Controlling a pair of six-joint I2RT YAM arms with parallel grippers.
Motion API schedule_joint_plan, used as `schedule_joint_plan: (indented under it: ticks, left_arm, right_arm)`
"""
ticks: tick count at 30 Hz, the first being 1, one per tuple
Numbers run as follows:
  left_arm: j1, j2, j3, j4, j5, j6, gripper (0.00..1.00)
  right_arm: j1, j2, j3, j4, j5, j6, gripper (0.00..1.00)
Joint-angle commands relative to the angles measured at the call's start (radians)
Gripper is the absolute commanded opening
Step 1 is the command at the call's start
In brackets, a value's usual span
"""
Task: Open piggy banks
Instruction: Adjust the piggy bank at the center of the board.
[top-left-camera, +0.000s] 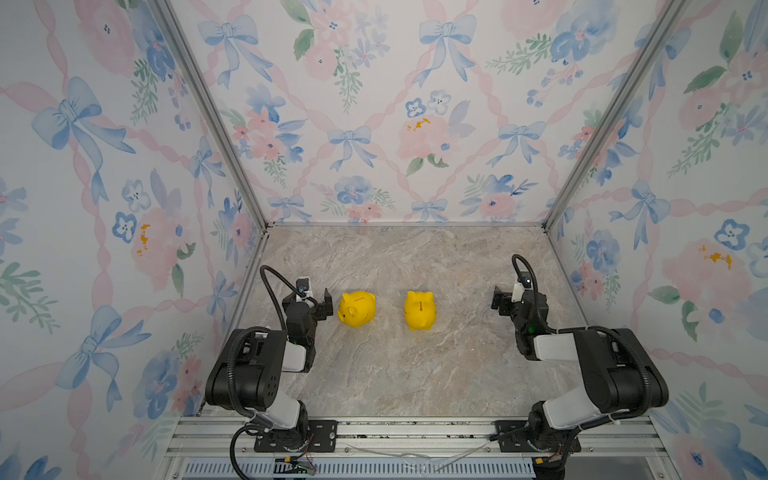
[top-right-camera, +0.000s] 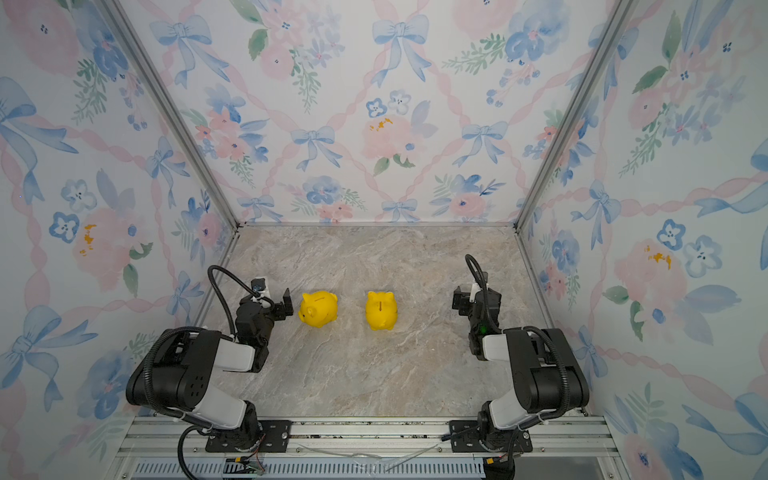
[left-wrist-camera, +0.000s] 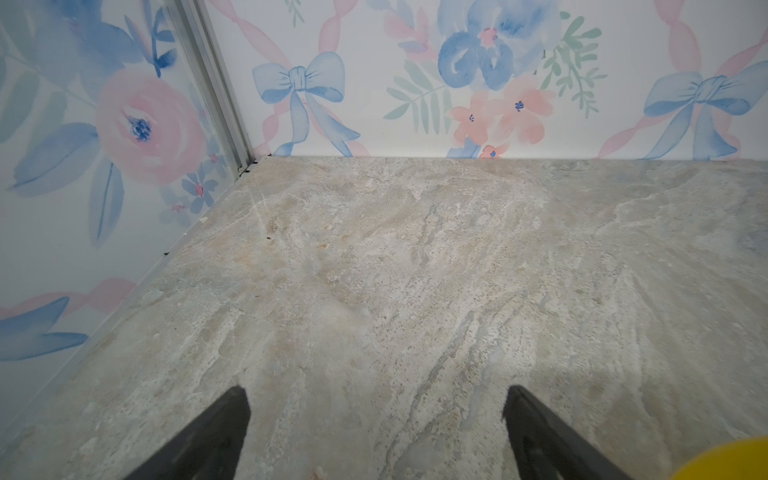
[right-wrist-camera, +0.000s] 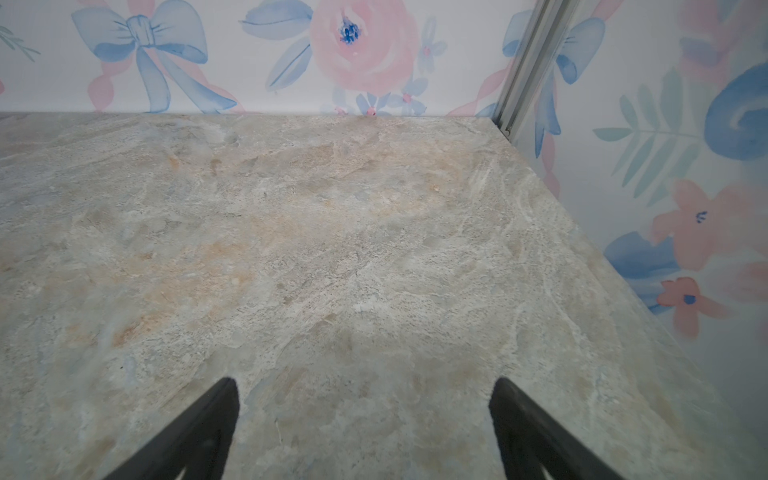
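Observation:
Two yellow piggy banks stand upright side by side on the marbled tabletop in both top views. The left piggy bank (top-left-camera: 357, 308) (top-right-camera: 318, 308) points its snout toward the front left. The right piggy bank (top-left-camera: 419, 309) (top-right-camera: 381, 309) shows its coin slot on top. My left gripper (top-left-camera: 323, 305) (top-right-camera: 283, 305) (left-wrist-camera: 376, 395) is open and empty, just left of the left pig; a yellow edge of that pig (left-wrist-camera: 731, 461) shows in the left wrist view. My right gripper (top-left-camera: 498, 300) (top-right-camera: 459, 300) (right-wrist-camera: 365, 386) is open and empty, well to the right of the right pig.
Floral-papered walls (top-left-camera: 374, 124) close in the tabletop (top-left-camera: 415, 374) at the back and both sides, with aluminium posts (top-left-camera: 208, 116) at the back corners. The arm bases sit on a metal rail (top-left-camera: 415, 432) along the front edge.

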Motion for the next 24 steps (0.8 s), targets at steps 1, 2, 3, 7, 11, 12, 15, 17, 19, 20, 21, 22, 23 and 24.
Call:
schedule_joint_plan:
  ticks: [1, 2, 3, 7, 11, 12, 15, 17, 19, 20, 21, 22, 23, 24]
  left_arm:
    - [0.001, -0.003, 0.004, 0.012, -0.006, 0.018, 0.98]
    - [0.001, -0.003, 0.004, 0.012, -0.006, 0.018, 0.98]
    - [0.001, -0.002, 0.003, 0.012, -0.006, 0.018, 0.98]
    - [0.001, -0.002, 0.004, 0.012, -0.004, 0.018, 0.98]
    - [0.003, -0.003, 0.004, 0.012, -0.002, 0.018, 0.98]
    - [0.003, -0.003, 0.004, 0.011, -0.003, 0.018, 0.98]
    - [0.003, -0.002, 0.004, 0.012, -0.003, 0.018, 0.98]
    - [0.003, -0.001, 0.004, 0.012, -0.002, 0.018, 0.98]
    - [0.003, -0.003, 0.003, 0.012, -0.003, 0.018, 0.98]
    - [0.003, -0.004, 0.003, 0.013, -0.001, 0.018, 0.98]
    - [0.000, -0.008, 0.007, 0.006, 0.003, 0.023, 0.98]
    - [-0.009, -0.020, 0.017, -0.023, -0.009, 0.030, 0.98]
    - [-0.017, -0.033, 0.022, -0.044, -0.023, 0.036, 0.98]
    - [-0.024, -0.042, 0.030, -0.063, -0.041, 0.037, 0.98]
  right_arm:
    - [-0.002, -0.002, 0.018, -0.005, -0.018, 0.001, 0.96]
    - [0.000, -0.002, 0.019, -0.005, -0.019, 0.002, 0.96]
    - [0.000, -0.002, 0.018, -0.004, -0.019, 0.002, 0.96]
    - [0.000, -0.002, 0.018, -0.006, -0.019, 0.001, 0.96]
    - [0.002, -0.001, 0.024, -0.013, -0.067, -0.019, 0.96]
    - [-0.001, -0.001, 0.025, -0.016, -0.068, -0.019, 0.96]
    - [-0.002, 0.000, 0.026, -0.015, -0.072, -0.018, 0.96]
    - [-0.002, 0.000, 0.025, -0.017, -0.072, -0.018, 0.96]
    - [-0.002, 0.000, 0.025, -0.015, -0.072, -0.018, 0.96]
    - [-0.002, 0.000, 0.026, -0.015, -0.072, -0.018, 0.96]
    - [-0.002, -0.001, 0.026, -0.015, -0.072, -0.018, 0.96]
    - [-0.002, 0.000, 0.025, -0.015, -0.072, -0.017, 0.96]
    - [-0.002, 0.000, 0.025, -0.015, -0.072, -0.017, 0.96]
    - [-0.002, -0.001, 0.024, -0.015, -0.072, -0.018, 0.96]
